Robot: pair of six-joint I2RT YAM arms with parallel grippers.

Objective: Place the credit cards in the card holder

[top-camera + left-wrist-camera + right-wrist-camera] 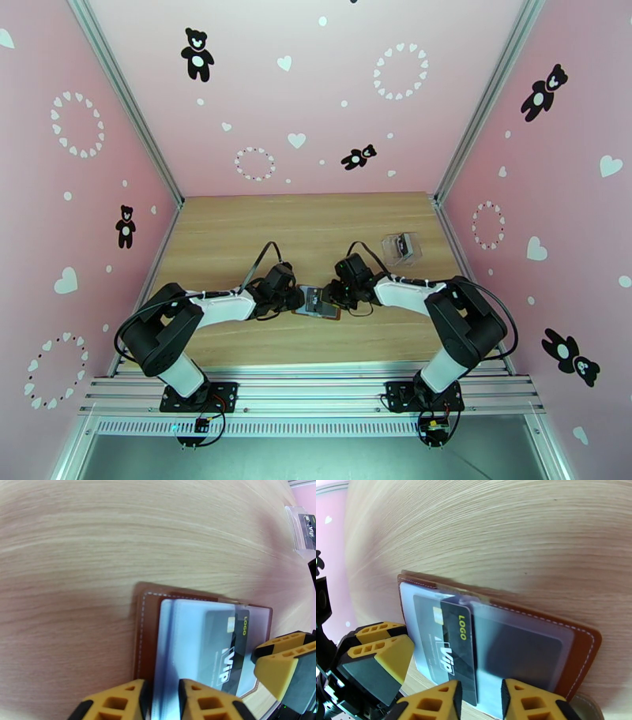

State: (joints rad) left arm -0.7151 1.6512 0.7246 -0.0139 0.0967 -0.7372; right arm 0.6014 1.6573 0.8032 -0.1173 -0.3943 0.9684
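Observation:
The brown card holder (325, 313) lies open on the table between both arms. A black credit card (223, 645) marked VIP sits partly inside one of its see-through pockets (185, 638). My left gripper (162, 701) is slightly open, with the edge of that pocket sleeve between its jaws. My right gripper (482, 701) stands slightly open, with the edge of the credit card (452, 645) and the sleeve between its jaws. A dark rectangle (521, 649) shows through the neighbouring frosted pocket. From above, the left gripper (299, 298) and right gripper (336, 295) meet over the holder.
A clear plastic case (401, 246) with a dark card in it lies at the back right of the table; it also appears as the clear case (302, 531) in the left wrist view. Bare wood (237, 229) stretches behind and to the left. Pink walls enclose the table.

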